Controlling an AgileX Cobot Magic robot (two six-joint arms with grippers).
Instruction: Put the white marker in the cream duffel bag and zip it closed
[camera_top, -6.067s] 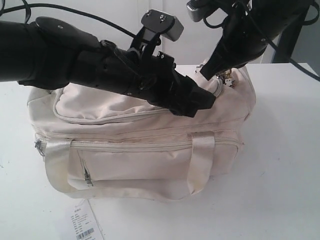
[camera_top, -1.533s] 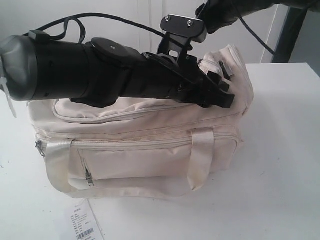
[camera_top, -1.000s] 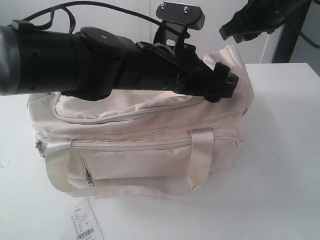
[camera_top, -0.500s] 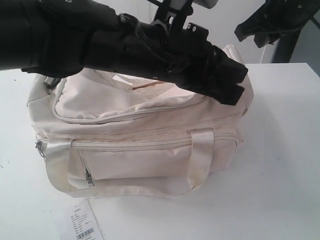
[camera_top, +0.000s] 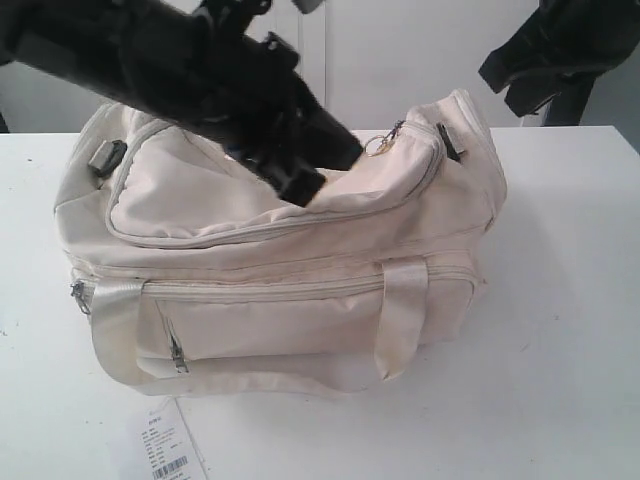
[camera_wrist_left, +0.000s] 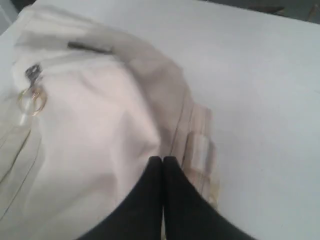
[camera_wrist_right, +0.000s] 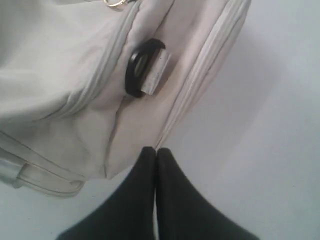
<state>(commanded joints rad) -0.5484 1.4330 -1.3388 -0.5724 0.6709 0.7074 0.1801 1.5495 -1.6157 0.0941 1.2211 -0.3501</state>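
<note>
Currently the left end effector (camera_wrist_left: 162, 161) is showing its two black fingers pressed flat together with nothing between them. It is held up clear of the top panel of the cream duffel bag (camera_top: 300, 300), not touching the fabric. The right end effector (camera_wrist_right: 156, 150) is likewise fully closed and empty, hovering clear of the bag's end wall, with the black ring (camera_wrist_right: 141, 66) and its grey webbing tab just ahead of its tips. The white marker is not showing in any view. Judging from the top zip lying flat and joined beneath the left end effector, it is probably lying inside the bag, though nothing here is confirming that. The gold charm (camera_top: 378, 146) is dangling well away from the left tips, at the end of the top zip. Risks from here: if the left arm is lowered, its closed tips could end up dragging the slack top panel or hooking the charm, pulling the slider back or shifting the whole bag on the smooth white bench (camera_top: 560, 350). A short gap at the zip's end would also be leaving the job unfinished. Materials: soft, creased matt cloth sagging between seams; a glossy satin-like strap handle (camera_top: 403, 310); thin metal charm; hard ring; a flat paper tag (camera_top: 170, 452) lying well apart from both end effectors.
</note>
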